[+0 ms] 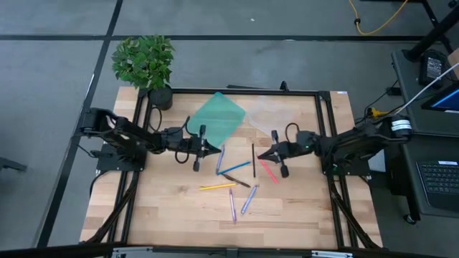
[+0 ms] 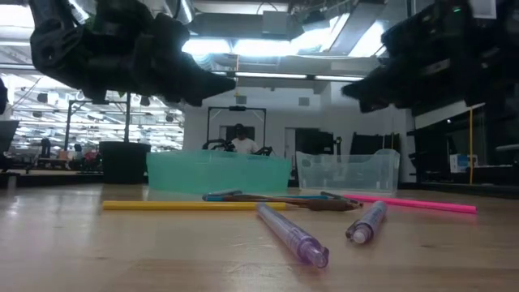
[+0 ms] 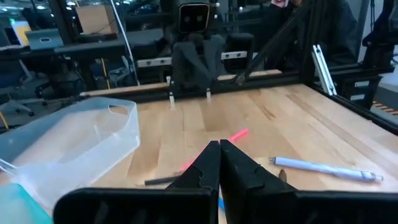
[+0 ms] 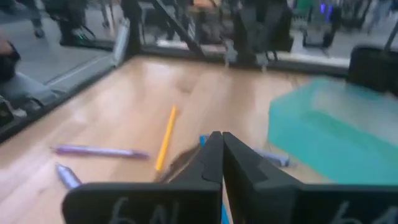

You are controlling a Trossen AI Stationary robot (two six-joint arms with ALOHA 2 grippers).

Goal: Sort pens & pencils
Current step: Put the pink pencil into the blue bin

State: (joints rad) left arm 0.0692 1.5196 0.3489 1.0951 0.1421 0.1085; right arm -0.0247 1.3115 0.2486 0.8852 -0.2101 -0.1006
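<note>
Several pens and pencils lie flat and scattered mid-table: a yellow one (image 1: 217, 186), a blue one (image 1: 235, 169), a pink one (image 1: 267, 170), a thin black one (image 1: 252, 159), a dark one (image 1: 240, 181) and three lavender ones (image 1: 220, 159) (image 1: 232, 204) (image 1: 249, 199). My left gripper (image 1: 215, 149) hovers shut at the group's left edge, fingertips together (image 3: 219, 146). My right gripper (image 1: 259, 158) hovers shut beside the black and pink sticks, fingertips together (image 4: 217, 140). In the low view both stand above the table, holding nothing.
A green bin (image 1: 217, 116) and a clear bin (image 1: 276, 115) sit side by side behind the sticks, toward the far edge. A potted plant (image 1: 147, 64) stands at the far left corner. A black frame (image 1: 237, 91) runs around the table. Bare wood lies toward the near edge.
</note>
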